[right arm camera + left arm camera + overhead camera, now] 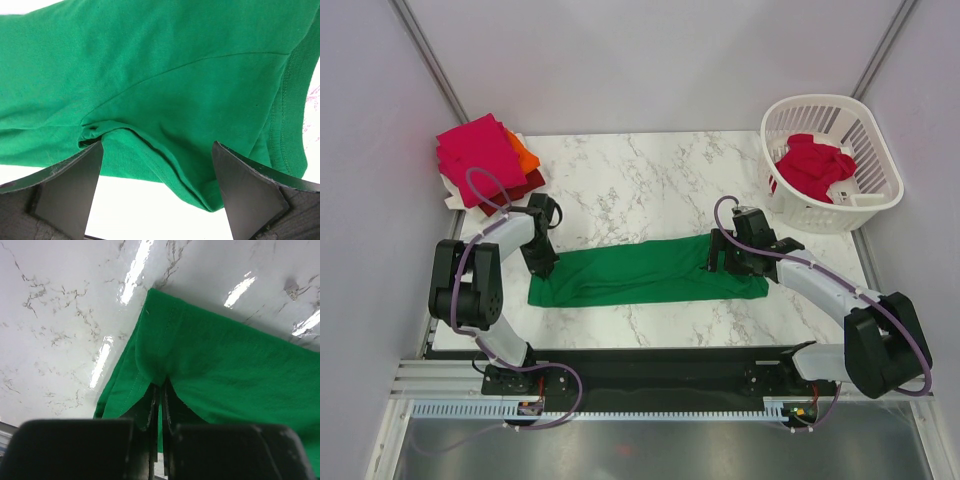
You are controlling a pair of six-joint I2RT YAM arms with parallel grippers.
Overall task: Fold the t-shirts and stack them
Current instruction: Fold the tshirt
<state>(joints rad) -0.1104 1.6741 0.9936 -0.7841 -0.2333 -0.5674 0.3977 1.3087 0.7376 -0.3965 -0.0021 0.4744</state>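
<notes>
Two tools at green t-shirt; left tool pinching its edge, right tool spread wide over cloth

Plain bright green t-shirt with matching green stitching. White counter veined in grey like marble. All plain: magenta-pink t-shirt, orange t-shirt, dark red t-shirt. White slatted basket; plain red t-shirt within. Black left pincer, black right pincer; purple cables.

Robotics lab cell, plain partition walls, marble-patterned table, two arms bolted at its edge
</notes>
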